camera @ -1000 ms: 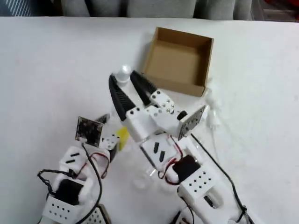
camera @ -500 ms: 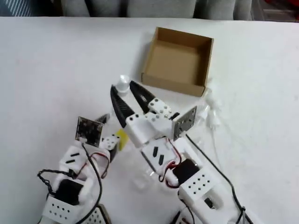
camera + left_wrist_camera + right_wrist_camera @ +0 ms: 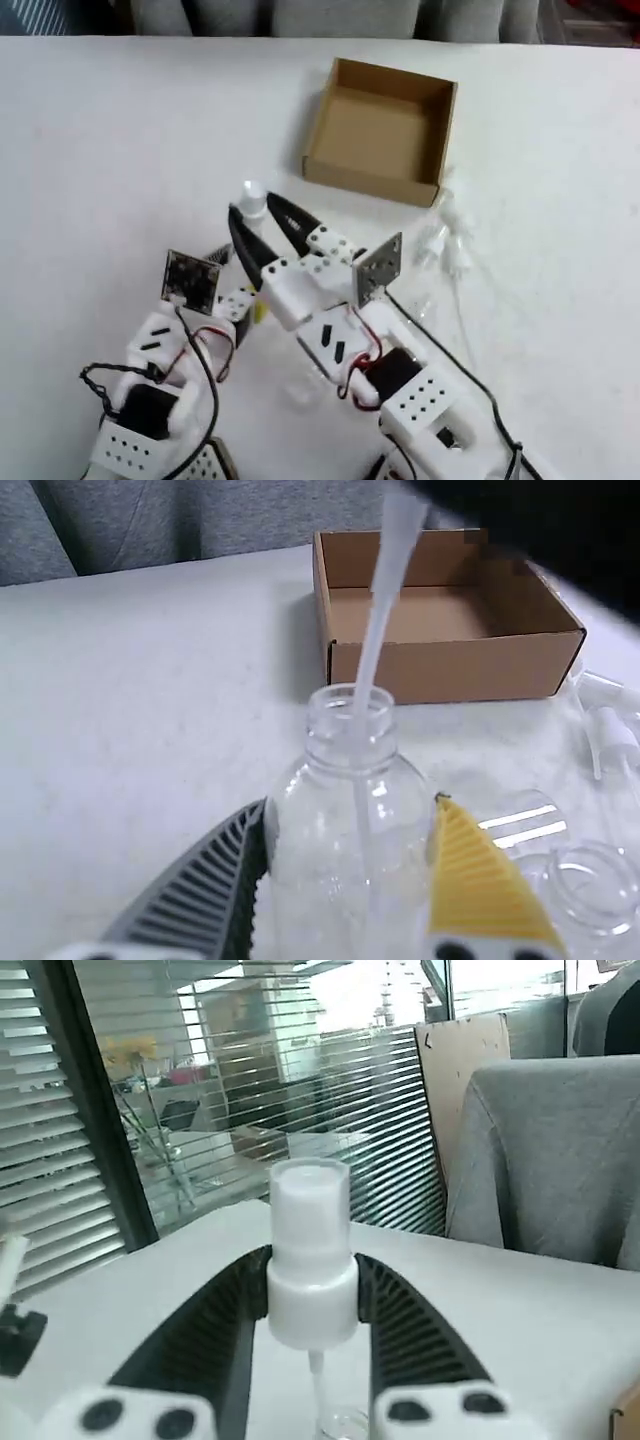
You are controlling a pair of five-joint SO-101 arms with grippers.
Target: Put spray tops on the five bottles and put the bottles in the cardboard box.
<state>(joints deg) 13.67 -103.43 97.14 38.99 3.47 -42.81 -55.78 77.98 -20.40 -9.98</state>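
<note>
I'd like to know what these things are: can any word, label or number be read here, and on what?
None can be read: the cardboard box, the bottle and the spray top show plain surfaces.
A small mark on the board behind is too small to read.

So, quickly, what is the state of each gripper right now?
Left gripper: closed on the clear bottle.
Right gripper: closed on a spray top, its tube in the bottle's neck.
</note>
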